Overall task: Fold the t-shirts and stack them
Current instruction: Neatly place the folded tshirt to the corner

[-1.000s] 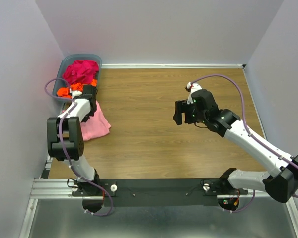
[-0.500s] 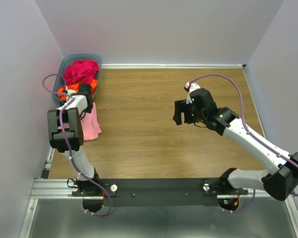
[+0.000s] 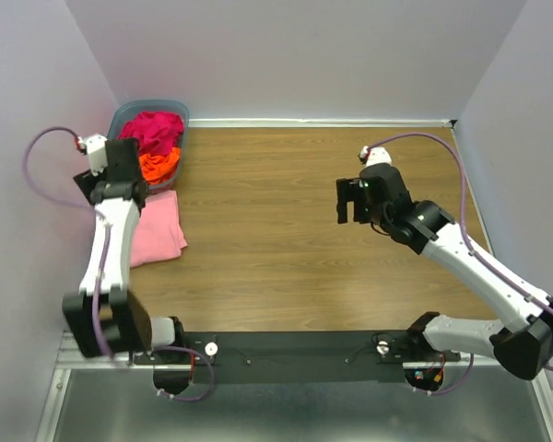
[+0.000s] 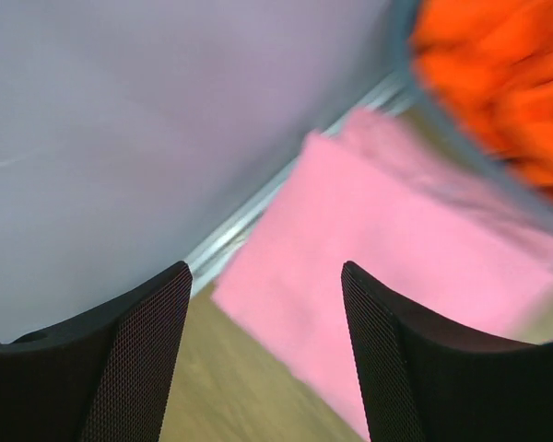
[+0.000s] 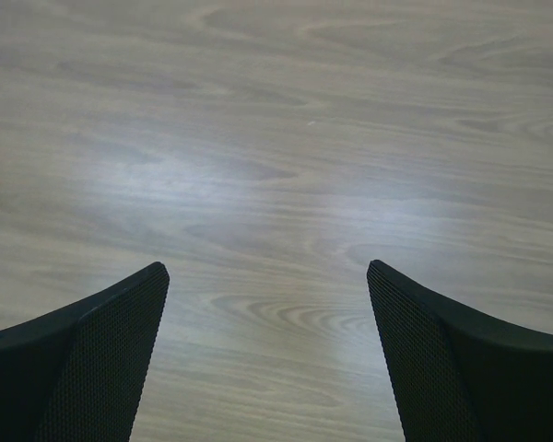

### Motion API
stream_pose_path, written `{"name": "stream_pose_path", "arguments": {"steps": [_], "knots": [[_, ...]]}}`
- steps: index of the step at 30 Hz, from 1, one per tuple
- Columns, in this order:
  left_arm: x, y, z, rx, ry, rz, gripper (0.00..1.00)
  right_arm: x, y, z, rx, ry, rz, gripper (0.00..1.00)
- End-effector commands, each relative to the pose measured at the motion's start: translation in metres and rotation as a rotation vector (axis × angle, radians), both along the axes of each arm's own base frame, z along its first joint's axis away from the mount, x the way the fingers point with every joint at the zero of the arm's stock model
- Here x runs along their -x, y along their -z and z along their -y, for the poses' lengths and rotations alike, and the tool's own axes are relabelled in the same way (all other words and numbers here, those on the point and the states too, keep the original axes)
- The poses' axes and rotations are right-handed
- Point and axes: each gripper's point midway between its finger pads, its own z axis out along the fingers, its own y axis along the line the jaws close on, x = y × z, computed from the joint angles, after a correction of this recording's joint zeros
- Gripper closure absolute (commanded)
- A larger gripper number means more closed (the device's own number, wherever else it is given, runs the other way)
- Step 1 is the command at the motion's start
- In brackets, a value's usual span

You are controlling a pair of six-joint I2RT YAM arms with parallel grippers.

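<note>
Wooden table [image 3: 286, 230]; light pink t-shirt [image 3: 157, 235] flat beside basket [image 3: 118, 118]; left jaws wide over it; right jaws wide

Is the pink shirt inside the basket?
No, the pink shirt lies flat on the wooden table, outside the basket that holds the other shirts.

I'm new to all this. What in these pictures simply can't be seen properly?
The pink shirt: top view, left edge under the left arm; left wrist view, blurred and cut by the frame.
The orange shirt: top view, partly behind that arm; left wrist view, a blur in the corner.
The basket: anything beneath the magenta shirt is covered.
The left gripper: top view, fingers hidden under its wrist.
</note>
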Motion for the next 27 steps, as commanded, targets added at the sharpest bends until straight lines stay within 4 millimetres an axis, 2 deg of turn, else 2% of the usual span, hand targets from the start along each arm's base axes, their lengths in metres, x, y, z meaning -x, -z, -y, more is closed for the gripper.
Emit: {"name": "stream_pose_path", "arguments": {"steps": [1, 2, 3, 4, 5, 8, 11, 14, 15, 17, 18, 21, 24, 26, 27], "knots": [[-0.004, -0.086, 0.049, 0.152, 0.227, 0.409, 0.22, -0.002, -0.058, 0.053, 0.023, 0.236, 0.180, 0.01], [0.008, -0.115, 0.069, 0.188, 0.318, 0.526, 0.05, 0.000, -0.065, 0.063, 0.017, 0.288, 0.208, 0.00], [0.012, -0.124, 0.083, 0.233, 0.373, 0.589, 0.01, 0.008, -0.076, 0.075, 0.000, 0.319, 0.240, 0.00], [0.023, -0.141, 0.085, 0.216, 0.384, 0.644, 0.01, 0.009, -0.075, 0.079, 0.009, 0.341, 0.240, 0.00], [0.042, -0.156, 0.099, 0.241, 0.434, 0.733, 0.01, 0.018, -0.087, 0.092, -0.013, 0.383, 0.280, 0.00], [0.079, -0.185, 0.102, 0.196, 0.445, 0.857, 0.01, 0.035, -0.114, 0.114, -0.067, 0.439, 0.363, 0.00], [0.143, -0.216, 0.103, 0.099, 0.447, 0.991, 0.01, 0.068, -0.152, 0.147, -0.163, 0.480, 0.492, 0.00], [0.184, -0.233, 0.104, 0.034, 0.446, 1.077, 0.01, 0.086, -0.166, 0.168, -0.178, 0.515, 0.556, 0.00], [0.209, -0.240, 0.106, -0.002, 0.449, 1.141, 0.01, 0.096, -0.170, 0.179, -0.176, 0.517, 0.585, 0.00], [0.233, -0.247, 0.108, -0.047, 0.459, 1.200, 0.01, 0.105, -0.174, 0.188, -0.171, 0.519, 0.610, 0.00], [0.253, -0.251, 0.111, -0.076, 0.465, 1.254, 0.01, 0.110, -0.177, 0.192, -0.167, 0.509, 0.626, 0.00], [0.279, -0.249, 0.109, -0.098, 0.437, 1.301, 0.01, 0.127, -0.185, 0.204, -0.197, 0.502, 0.673, 0.00], [0.292, -0.245, 0.107, -0.101, 0.415, 1.326, 0.01, 0.137, -0.187, 0.210, -0.193, 0.479, 0.700, 0.00], [0.289, -0.244, 0.109, -0.092, 0.423, 1.329, 0.01, 0.140, -0.187, 0.214, -0.185, 0.479, 0.708, 0.00], [0.301, -0.245, 0.111, -0.101, 0.427, 1.378, 0.01, 0.141, -0.186, 0.215, -0.180, 0.476, 0.710, 0.00]]}}
